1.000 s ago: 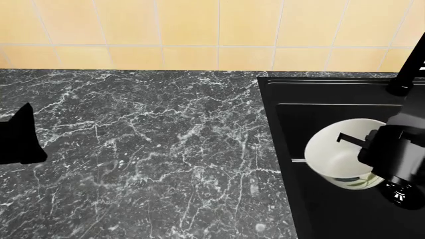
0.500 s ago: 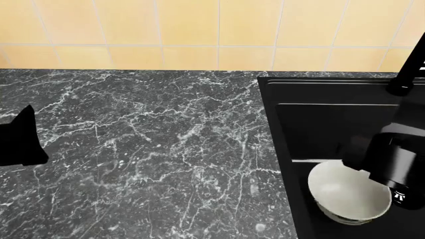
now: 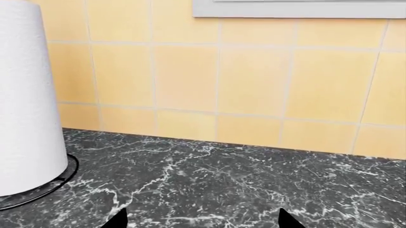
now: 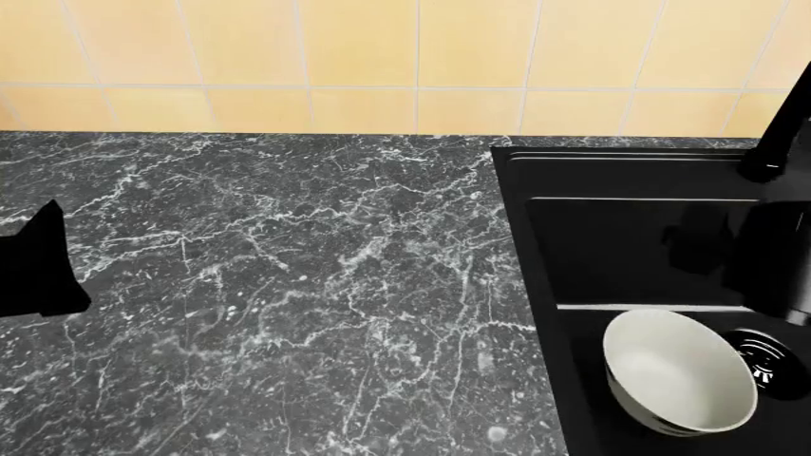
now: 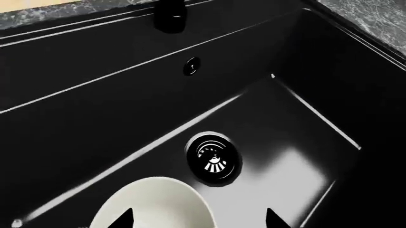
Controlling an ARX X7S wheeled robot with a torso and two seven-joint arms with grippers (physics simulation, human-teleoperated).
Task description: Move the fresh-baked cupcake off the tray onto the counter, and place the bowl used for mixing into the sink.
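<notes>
The white bowl (image 4: 681, 370) sits upright on the floor of the black sink (image 4: 609, 237), beside the round drain (image 4: 762, 367). In the right wrist view the bowl (image 5: 152, 204) lies just under my right gripper (image 5: 198, 221), which is open and apart from it, with nothing between its fingers. My right arm (image 4: 776, 261) hangs above the basin at the right edge of the head view. My left gripper (image 3: 203, 223) is open over the dark marble counter (image 4: 279, 285), holding nothing. The cupcake and the tray are out of view.
A black faucet (image 4: 776, 142) stands behind the basin; its base (image 5: 170, 16) and an overflow hole (image 5: 191, 65) show on the back wall. A white paper-towel roll (image 3: 25, 95) stands on the counter near my left gripper. A yellow tiled wall (image 4: 405, 57) runs behind.
The right gripper lowered the bowl into the sink and let go of it. The bowl now rests on the basin floor, and the arm has lifted away toward the right.
</notes>
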